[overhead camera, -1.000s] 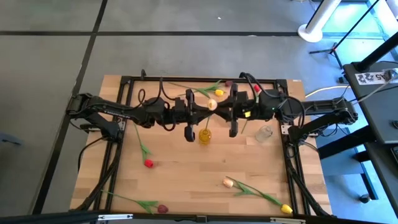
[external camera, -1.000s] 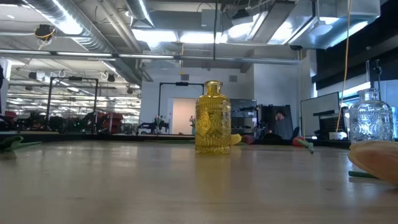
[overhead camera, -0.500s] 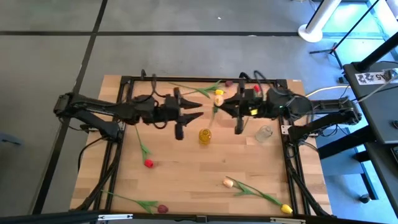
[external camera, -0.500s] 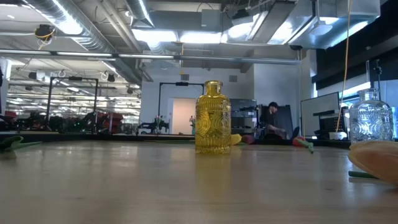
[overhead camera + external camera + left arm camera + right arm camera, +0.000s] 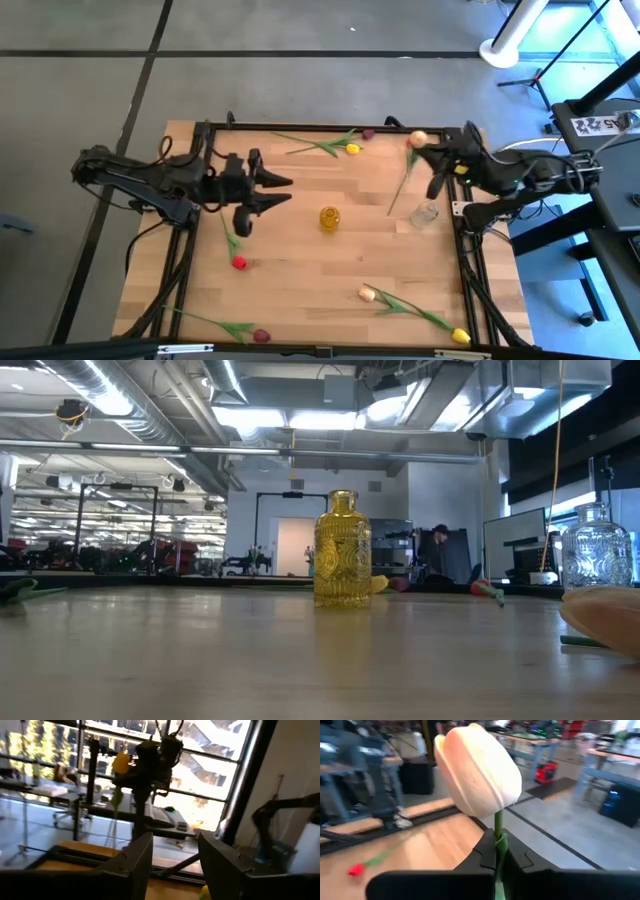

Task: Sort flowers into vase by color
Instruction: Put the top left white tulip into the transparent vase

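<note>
I hold the cream tulip [image 5: 479,772] by its stem, just under the head, in the right pincer [image 5: 438,160], pressed together on it at the worktop's [image 5: 300,260] far right corner. The long stem trails down toward the clear vase [image 5: 425,214], which suggests this bloom is meant for that one (a judgement only). The yellow vase [image 5: 329,217] stands mid-worktop, with nothing in it. The left pincer [image 5: 278,190] hangs spread and holding nothing, left of the yellow vase. The remaining flowers [image 5: 400,303] lie scattered flat along the edges, within reach of either arm.
</note>
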### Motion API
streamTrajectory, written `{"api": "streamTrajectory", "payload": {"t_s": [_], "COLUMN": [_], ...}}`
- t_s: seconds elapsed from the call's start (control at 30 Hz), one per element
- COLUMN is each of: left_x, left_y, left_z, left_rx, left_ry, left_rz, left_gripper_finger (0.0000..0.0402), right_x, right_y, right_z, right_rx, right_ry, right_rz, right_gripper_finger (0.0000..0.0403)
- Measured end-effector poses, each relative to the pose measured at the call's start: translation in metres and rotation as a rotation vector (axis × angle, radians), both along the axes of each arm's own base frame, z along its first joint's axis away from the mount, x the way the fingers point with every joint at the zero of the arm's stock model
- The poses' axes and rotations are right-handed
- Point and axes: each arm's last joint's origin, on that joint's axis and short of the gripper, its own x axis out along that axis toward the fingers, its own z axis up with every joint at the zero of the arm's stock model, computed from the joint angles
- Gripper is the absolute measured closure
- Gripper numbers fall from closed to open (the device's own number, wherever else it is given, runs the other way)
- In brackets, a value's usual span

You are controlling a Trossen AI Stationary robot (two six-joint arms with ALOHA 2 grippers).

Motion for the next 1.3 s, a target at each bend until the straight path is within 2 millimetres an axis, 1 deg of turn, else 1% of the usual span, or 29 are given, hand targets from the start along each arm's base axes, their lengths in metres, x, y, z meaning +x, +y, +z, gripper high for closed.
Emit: {"api": "streamTrajectory", "payload": {"t_s": [0.13, 0.2, 0.4, 0.5, 0.7, 0.83, 0.93, 1.07, 1.2, 1.3], "left_x": [-0.002, -0.002, -0.003, 0.003, 0.024, 0.037, 0.041, 0.042, 0.037, 0.036], "left_y": [-0.009, -0.012, -0.02, -0.026, -0.036, -0.041, -0.043, -0.043, -0.041, -0.041], "left_z": [-0.002, -0.003, -0.002, -0.002, -0.008, -0.015, -0.018, -0.019, -0.014, -0.013], "left_rx": [0.033, 0.028, -0.158, -0.193, -0.213, -0.226, -0.227, -0.227, -0.22, -0.219], "left_ry": [0.027, 0.031, 0.015, -0.028, -0.098, -0.112, -0.11, -0.108, -0.125, -0.13], "left_rz": [-0.044, -0.057, -0.099, -0.063, 0.015, 0.017, 0.017, 0.027, 0.028, 0.028], "left_gripper_finger": [0.0249, 0.0249, 0.0249, 0.0249, 0.0249, 0.0249, 0.0249, 0.0249, 0.0249, 0.0249], "right_x": [-0.021, -0.027, -0.046, -0.057, -0.075, -0.076, -0.076, -0.075, -0.079, -0.081], "right_y": [-0.005, -0.007, -0.012, -0.014, -0.018, -0.018, -0.017, -0.016, -0.016, -0.016], "right_z": [-0.002, -0.002, 0.002, 0.004, 0.003, 0.003, 0.004, 0.004, 0.006, 0.001], "right_rx": [0.034, 0.037, 0.018, 0.011, 0.033, 0.032, 0.01, 0.004, 0.002, -0.006], "right_ry": [-0.001, 0.0, -0.013, -0.024, -0.03, -0.024, -0.013, -0.017, -0.031, 0.018], "right_rz": [-0.053, -0.048, 0.033, 0.084, 0.166, 0.209, 0.253, 0.272, 0.333, 0.343], "right_gripper_finger": [0.0401, 0.0401, 0.0399, 0.0399, 0.0399, 0.0398, 0.0398, 0.0398, 0.0398, 0.0398]}}
